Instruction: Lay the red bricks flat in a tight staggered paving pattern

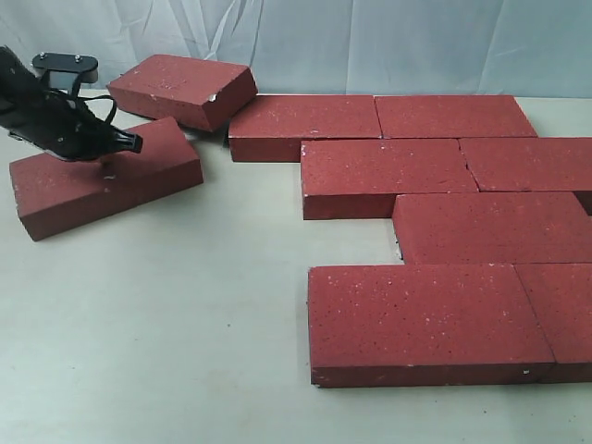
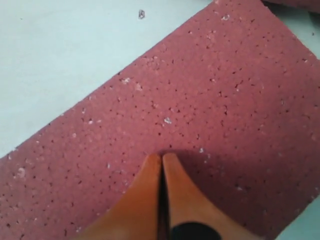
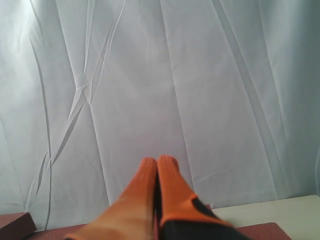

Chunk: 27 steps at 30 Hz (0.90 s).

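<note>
left end effector (image 2: 161, 160) closed | over loose red brick (image 2: 200, 100) | on table (image 1: 185, 324)

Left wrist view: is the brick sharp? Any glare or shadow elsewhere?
Left wrist view: brick speckles sharp, left gripper soft, casting a faint shadow. Right wrist view: right gripper soft, curtain evenly lit. Exterior view: diffuse light, no glare.

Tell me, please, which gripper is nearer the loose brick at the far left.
Left. The left gripper sits shut right over that brick; the right gripper faces the curtain, away from it.
</note>
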### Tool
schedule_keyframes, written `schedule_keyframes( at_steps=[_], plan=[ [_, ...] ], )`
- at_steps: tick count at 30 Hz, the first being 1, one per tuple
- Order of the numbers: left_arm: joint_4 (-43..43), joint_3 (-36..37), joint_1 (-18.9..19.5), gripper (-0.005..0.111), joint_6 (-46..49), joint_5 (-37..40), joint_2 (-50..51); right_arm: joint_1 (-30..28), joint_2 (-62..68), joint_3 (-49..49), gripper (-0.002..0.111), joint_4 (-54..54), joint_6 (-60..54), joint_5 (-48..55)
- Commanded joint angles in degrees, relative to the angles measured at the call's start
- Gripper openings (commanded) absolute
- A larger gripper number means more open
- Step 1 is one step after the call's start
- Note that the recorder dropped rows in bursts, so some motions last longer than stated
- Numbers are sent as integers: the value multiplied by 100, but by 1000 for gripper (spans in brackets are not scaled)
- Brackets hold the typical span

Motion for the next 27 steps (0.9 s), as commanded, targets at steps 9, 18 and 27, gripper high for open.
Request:
schedule_keyframes(
  at_steps=[9,18,27],
  plan=[
    [-742,137,-69,0,1008,2383,-449,-22,-28,-50,-1,-3,7,-5],
    [-798,137,-1203,0,1479,2377,-449,-22,-28,-50,-1,-3,7,7],
    [-1139,137,-1260,0,2715,2513,-449,-22,-28,-50,-1,-3,7,7]
  ],
)
